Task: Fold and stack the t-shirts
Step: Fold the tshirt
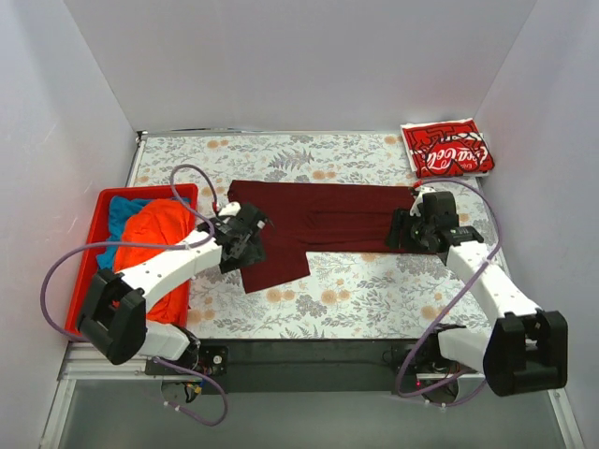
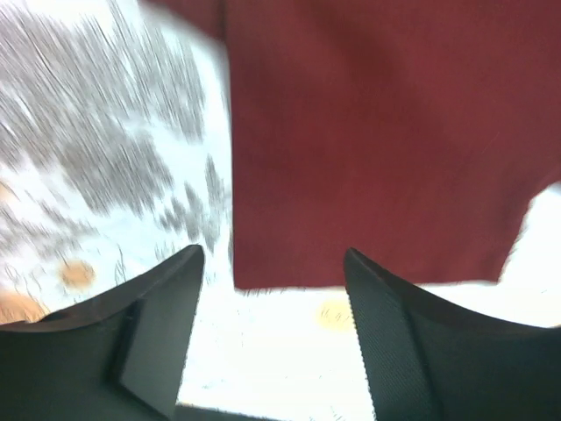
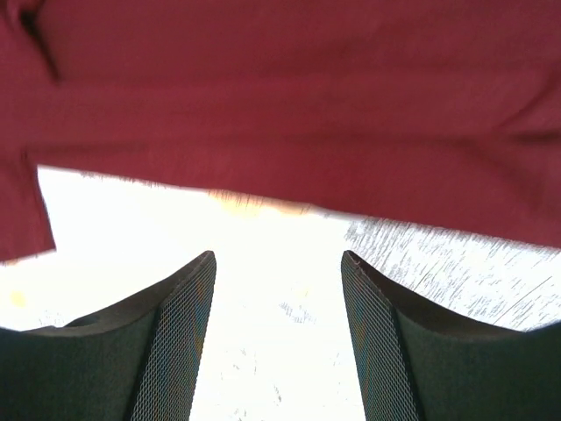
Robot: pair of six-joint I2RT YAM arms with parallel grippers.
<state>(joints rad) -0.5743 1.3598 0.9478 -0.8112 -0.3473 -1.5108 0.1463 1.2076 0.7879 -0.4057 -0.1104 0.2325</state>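
Right wrist: maroon t-shirt (image 3: 289, 105) beyond fingers (image 3: 175, 351)

The floral-patterned table (image 1: 374, 290) carries a maroon t-shirt (image 1: 318, 220) spread at centre, a folded Coca-Cola t-shirt (image 1: 447, 148) at the far-right corner, and a red bin (image 1: 103, 201) at the left edge.

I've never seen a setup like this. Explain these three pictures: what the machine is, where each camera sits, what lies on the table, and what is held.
Two white robot arms are bolted at the table's near edge, each ending in a two-finger gripper. The wide picture comes from a fixed camera above and behind them. The other two come from a camera on each wrist, looking past its own black fingers.

On the floral-patterned table a dark maroon cloth t-shirt lies spread out. A folded red t-shirt with white Coca-Cola print sits at the far right corner. A red plastic bin on the left holds a bright orange shirt and a blue shirt.

The left gripper and right gripper stand at the maroon shirt's ends, both open, holding nothing.
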